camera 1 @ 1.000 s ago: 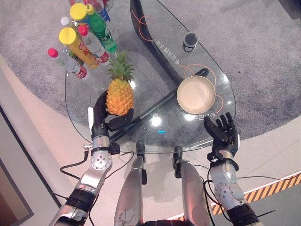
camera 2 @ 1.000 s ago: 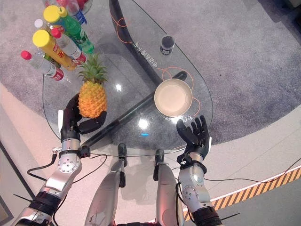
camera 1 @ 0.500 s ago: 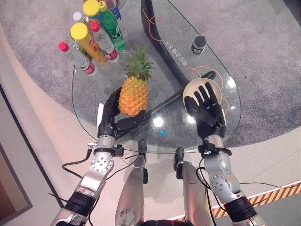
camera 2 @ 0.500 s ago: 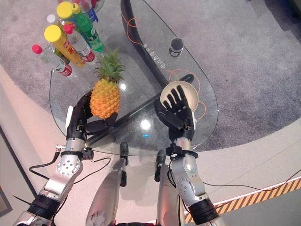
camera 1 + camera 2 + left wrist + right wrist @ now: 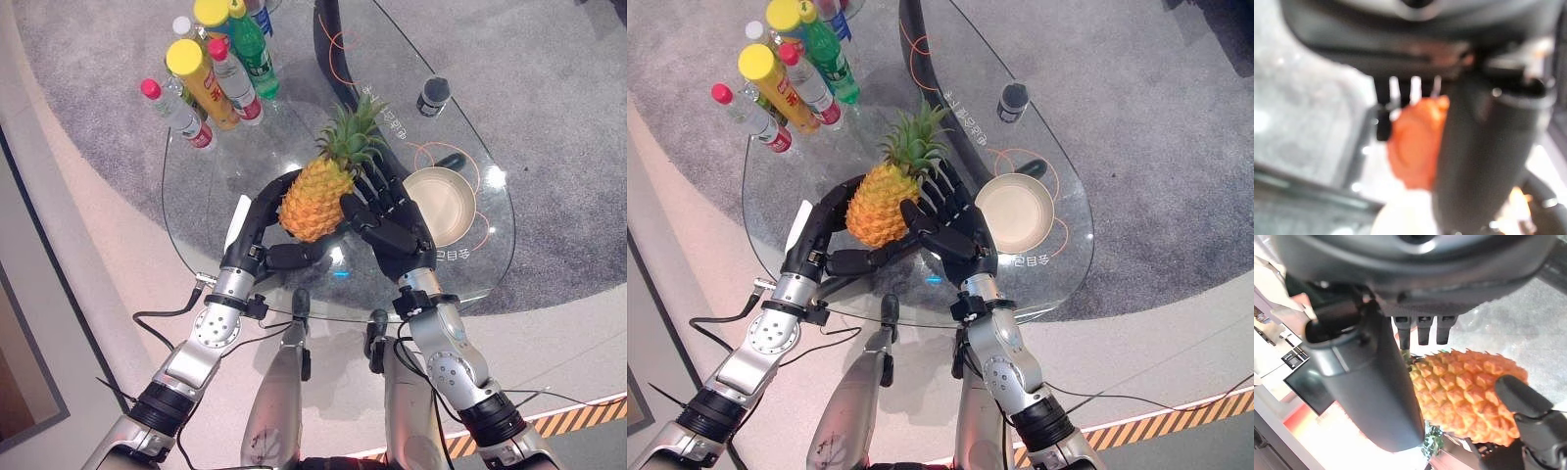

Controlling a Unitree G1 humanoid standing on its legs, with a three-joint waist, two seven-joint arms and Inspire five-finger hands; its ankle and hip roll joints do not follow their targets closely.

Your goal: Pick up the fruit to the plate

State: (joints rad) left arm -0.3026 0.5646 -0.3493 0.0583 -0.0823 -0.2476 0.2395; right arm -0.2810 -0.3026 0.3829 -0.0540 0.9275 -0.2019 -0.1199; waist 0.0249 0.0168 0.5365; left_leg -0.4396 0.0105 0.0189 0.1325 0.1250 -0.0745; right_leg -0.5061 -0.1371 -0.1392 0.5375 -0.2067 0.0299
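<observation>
We've got the pineapple [image 5: 315,199] up off the glass table [image 5: 196,211], left hand [image 5: 263,227] curled around it, right hand [image 5: 394,227] flat-fingered against its other side, plate [image 5: 440,205] just beside.

Glass table [image 5: 245,157], centre frame. Bottles [image 5: 211,69] stand upper left. Plate [image 5: 439,204] at right; dark can [image 5: 432,97] upper right.

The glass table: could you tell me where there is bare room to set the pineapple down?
The plate is empty. Bare table lies between the bottles and the left hand; the near edge is free too. The bottle corner is crowded, and both hands, the right hand included, flank the pineapple.
</observation>
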